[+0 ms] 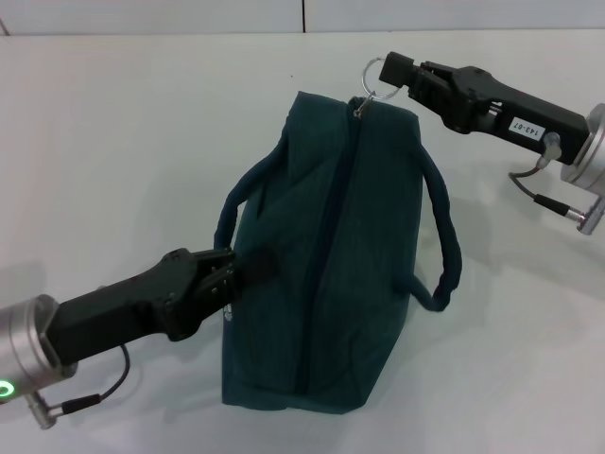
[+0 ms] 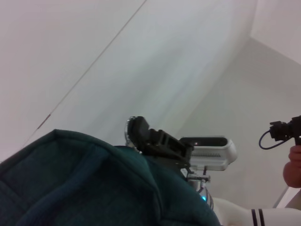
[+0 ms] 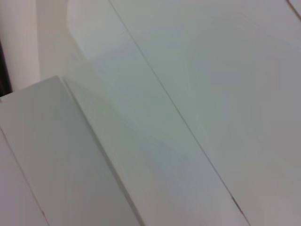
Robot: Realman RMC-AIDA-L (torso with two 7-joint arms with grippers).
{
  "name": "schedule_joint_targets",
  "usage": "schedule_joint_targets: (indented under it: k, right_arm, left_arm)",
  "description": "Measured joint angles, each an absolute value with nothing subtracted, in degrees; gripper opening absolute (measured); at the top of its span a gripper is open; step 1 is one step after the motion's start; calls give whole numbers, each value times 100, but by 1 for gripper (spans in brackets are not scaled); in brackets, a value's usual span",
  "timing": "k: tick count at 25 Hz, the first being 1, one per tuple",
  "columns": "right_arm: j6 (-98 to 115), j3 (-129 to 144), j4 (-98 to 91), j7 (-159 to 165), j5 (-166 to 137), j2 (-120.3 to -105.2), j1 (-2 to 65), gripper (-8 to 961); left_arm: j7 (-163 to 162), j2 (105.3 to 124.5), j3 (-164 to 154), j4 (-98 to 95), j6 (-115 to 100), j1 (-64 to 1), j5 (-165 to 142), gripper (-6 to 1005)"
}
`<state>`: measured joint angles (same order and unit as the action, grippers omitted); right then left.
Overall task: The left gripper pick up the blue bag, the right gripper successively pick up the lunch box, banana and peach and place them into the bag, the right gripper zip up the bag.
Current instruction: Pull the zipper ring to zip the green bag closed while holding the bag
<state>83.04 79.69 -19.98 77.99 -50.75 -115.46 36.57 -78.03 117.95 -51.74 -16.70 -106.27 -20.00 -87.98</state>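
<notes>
- The bag [image 1: 331,274] is seen standing on the white surface [image 1: 113,142], between the two pincers, with its zip run closed along the top seam.
- The left pincer [image 1: 248,267] is found clamped on the bag's near side, just below the left handle [image 1: 248,194]; fabric is pinched between its fingers.
- The right pincer [image 1: 389,71] is positioned at the bag's far end, closed on the ring pull [image 1: 376,76]; the ring is held at the fingertips, just above the bag's top corner.
- The right handle [image 1: 442,251] is seen hanging loose on the side away from the left pincer, its loop resting against the surface.
- In the left wrist view, teal fabric of the bag [image 2: 84,183] fills the lower part, and the right pincer [image 2: 136,134] is seen beyond it at the ring.
- The right wrist view shows pale flat panels only; nothing of the bag is visible there.
- Lunch box, banana and peach are not visible in any view.
</notes>
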Motion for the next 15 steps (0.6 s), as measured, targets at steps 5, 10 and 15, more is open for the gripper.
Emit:
schedule_joint_targets:
  k: [5, 10, 15]
  right_arm:
    - [8233, 7912, -1994, 7787, -5075, -11548, 3572, 101]
    - [8226, 7799, -1994, 7765, -5078, -11564, 3515, 103]
    - [8228, 7765, -1997, 7749, -5083, -11577, 3515, 105]
  left_arm:
    - [-7808, 11727, -5160, -1670, -10681, -1912, -8798, 63]
    - [-7813, 11691, -5144, -1670, -10685, -1841, -8780, 64]
    - [-7768, 11688, -5129, -1670, -10686, -1831, -8771, 63]
